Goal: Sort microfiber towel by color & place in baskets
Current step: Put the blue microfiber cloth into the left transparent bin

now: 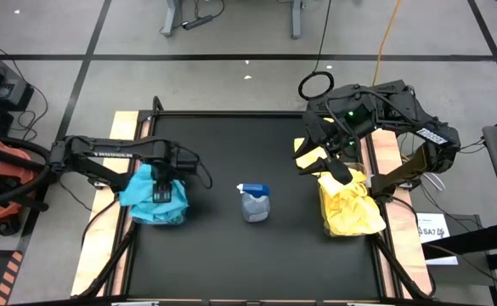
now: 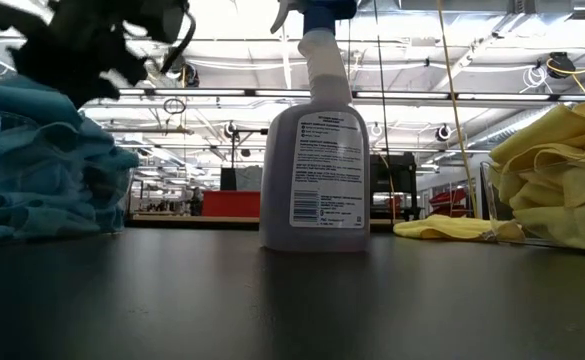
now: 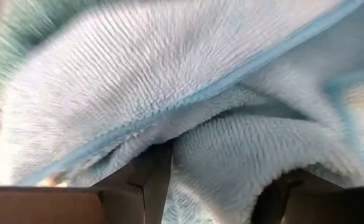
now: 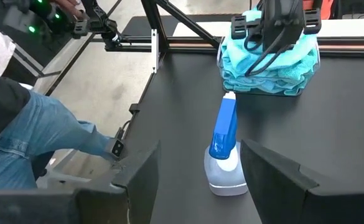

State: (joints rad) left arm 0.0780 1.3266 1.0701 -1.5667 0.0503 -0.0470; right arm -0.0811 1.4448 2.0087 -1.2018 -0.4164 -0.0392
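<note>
Left pincer [image 1: 165, 189] (fingers parted) directly above teal towels [image 1: 146, 202] heaped in basket [image 4: 270, 91].

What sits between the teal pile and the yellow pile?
A grey spray bottle stands between the teal towels and the yellow towels, largest in the low view.

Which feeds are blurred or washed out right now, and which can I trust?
Left wrist view: filled by teal towels, soft and smeared at the edges. Low view: bright ceiling lights backlight the spray bottle; left gripper is a dark blur. High view and right wrist view: evenly lit and sharp.
</note>
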